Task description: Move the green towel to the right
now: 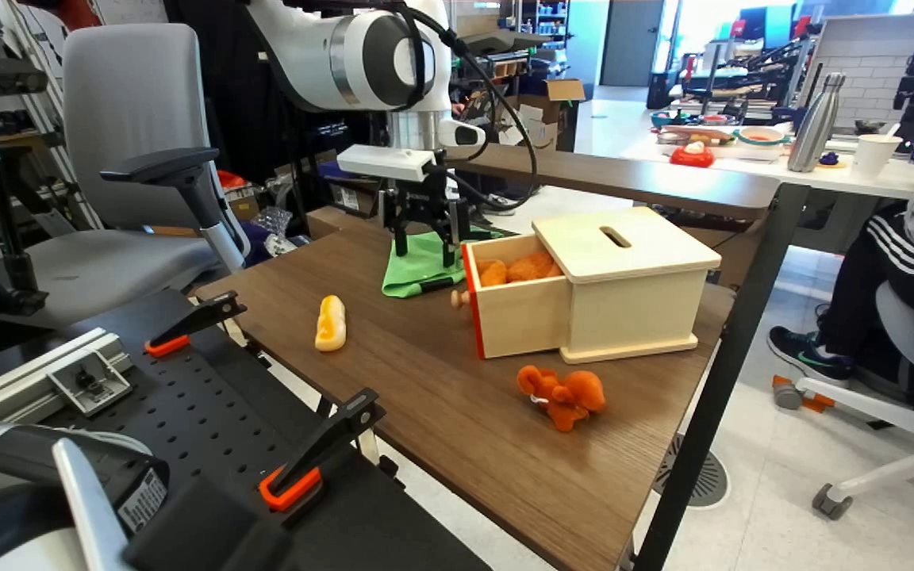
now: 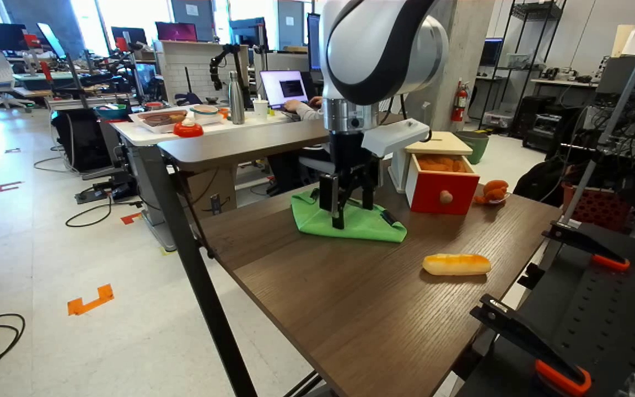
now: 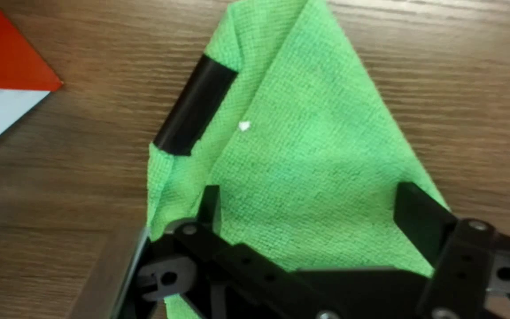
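Fingers [image 3: 421,217] found wide apart, holding nothing, over the folded green towel [image 3: 308,155] on the worktop [image 2: 350,309], red-fronted drawer [image 2: 444,183] near its two o'clock in an exterior view; closure should best begin with tips lightly down, pinching a generous fold before lateral travel.
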